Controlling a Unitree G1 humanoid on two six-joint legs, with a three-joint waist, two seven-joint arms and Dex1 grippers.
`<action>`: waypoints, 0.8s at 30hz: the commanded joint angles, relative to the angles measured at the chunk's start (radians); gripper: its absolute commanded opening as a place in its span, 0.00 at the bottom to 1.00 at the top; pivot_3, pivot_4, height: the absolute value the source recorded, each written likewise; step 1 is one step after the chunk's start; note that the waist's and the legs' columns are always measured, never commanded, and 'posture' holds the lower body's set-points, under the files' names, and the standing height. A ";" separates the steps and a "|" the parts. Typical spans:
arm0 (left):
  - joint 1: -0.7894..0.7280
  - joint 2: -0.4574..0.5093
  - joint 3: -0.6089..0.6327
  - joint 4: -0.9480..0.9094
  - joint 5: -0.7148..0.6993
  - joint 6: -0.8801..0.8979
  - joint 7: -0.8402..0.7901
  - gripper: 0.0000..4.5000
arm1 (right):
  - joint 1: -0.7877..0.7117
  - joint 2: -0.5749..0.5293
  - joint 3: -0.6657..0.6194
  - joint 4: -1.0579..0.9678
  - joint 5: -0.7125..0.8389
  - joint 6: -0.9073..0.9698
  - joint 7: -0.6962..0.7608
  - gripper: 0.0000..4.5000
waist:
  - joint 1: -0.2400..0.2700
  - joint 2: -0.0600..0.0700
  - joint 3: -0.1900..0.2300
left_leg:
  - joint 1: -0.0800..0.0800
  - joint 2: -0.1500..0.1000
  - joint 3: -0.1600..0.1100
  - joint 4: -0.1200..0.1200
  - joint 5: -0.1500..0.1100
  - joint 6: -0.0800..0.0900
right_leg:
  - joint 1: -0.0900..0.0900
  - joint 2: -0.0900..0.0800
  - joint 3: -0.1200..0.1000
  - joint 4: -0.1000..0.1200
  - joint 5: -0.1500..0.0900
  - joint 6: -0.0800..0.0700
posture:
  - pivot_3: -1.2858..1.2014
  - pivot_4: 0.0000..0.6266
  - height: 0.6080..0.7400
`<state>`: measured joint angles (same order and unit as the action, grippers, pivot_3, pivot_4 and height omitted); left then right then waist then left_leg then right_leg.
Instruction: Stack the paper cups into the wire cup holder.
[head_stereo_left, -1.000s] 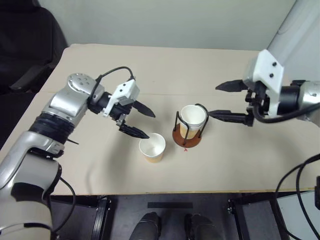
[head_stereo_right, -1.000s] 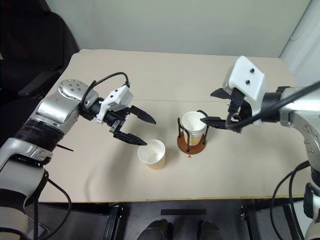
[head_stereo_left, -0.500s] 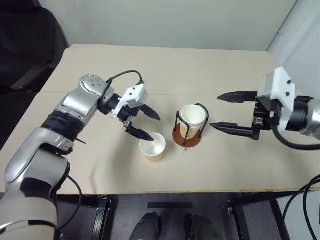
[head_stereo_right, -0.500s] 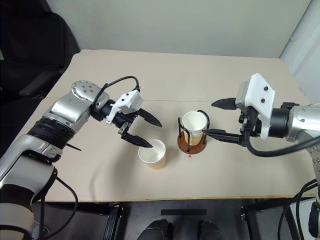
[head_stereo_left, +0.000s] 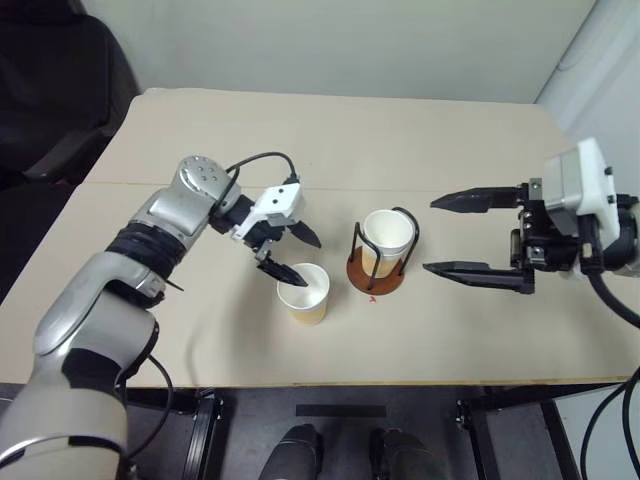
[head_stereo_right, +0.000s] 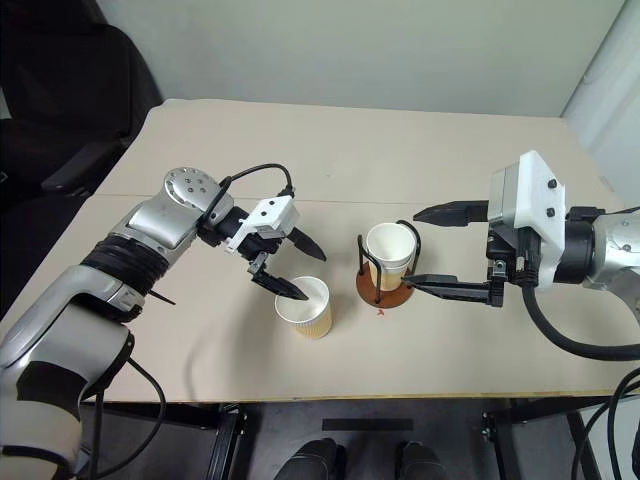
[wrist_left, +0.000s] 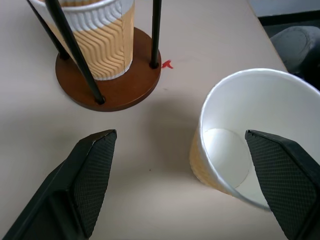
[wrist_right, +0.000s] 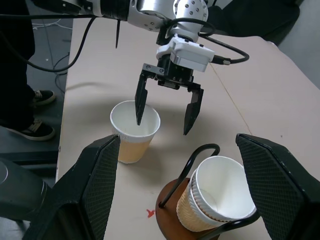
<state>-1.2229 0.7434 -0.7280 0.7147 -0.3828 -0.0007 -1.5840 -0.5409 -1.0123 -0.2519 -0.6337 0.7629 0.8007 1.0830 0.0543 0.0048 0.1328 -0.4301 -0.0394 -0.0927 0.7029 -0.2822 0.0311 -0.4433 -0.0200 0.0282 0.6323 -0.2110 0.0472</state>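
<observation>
Stood at the middle of the frame: 1 beige table (head_stereo_left: 330, 130), a faint seam crossing its top. Rose behind it, along the upper edge: a plain pale wall (head_stereo_left: 330, 40). Sat at the upper left: 1 black chair (head_stereo_left: 50, 90). Lay below the table's near edge: dark floor (head_stereo_left: 340, 440).

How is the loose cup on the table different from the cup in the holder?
The loose cup stands straight on the bare table, beside the holder; the cup in the holder sits inside the wire loops, on the brown base. The left gripper, jaws open, has one finger at the loose cup's rim; the right gripper, also open, hangs apart from the held cup. Both are upright, white inside with tan walls.
</observation>
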 joint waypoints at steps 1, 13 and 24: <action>-0.032 -0.007 -0.006 0.019 0.018 -0.036 -0.030 0.99 | 0.028 -0.045 -0.012 -0.009 -0.022 -0.074 0.049 0.83 | 0.001 0.000 0.000 | 0.000 0.000 0.000 0.000 0.000 0.000 | 0.000 0.000 0.000 0.000 0.000 0.000 | 0.52 0.24 1.00; -0.016 -0.011 -0.034 -0.035 -0.027 0.025 -0.030 0.85 | 0.006 -0.063 0.036 0.011 -0.037 -0.124 0.037 0.84 | 0.001 0.000 0.000 | 0.001 0.000 0.001 0.004 0.000 0.000 | 0.000 0.000 0.000 0.005 0.000 0.000 | 0.52 0.24 1.00; -0.011 0.030 -0.081 -0.114 -0.099 0.099 -0.030 0.01 | -0.010 -0.064 0.067 0.017 -0.046 -0.130 0.021 0.84 | 0.001 0.000 0.000 | 0.002 0.000 0.001 0.007 0.000 0.000 | 0.000 0.000 0.000 0.010 0.000 0.000 | 0.52 0.24 1.00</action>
<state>-1.2260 0.7594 -0.8061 0.6279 -0.4591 0.0938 -1.5850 -0.5287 -1.0627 -0.1745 -0.6112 0.7207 0.6876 1.1149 0.0551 0.0048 0.1328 -0.4284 -0.0395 -0.0920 0.7101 -0.2822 0.0312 -0.4431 -0.0201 0.0287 0.6426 -0.2110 0.0472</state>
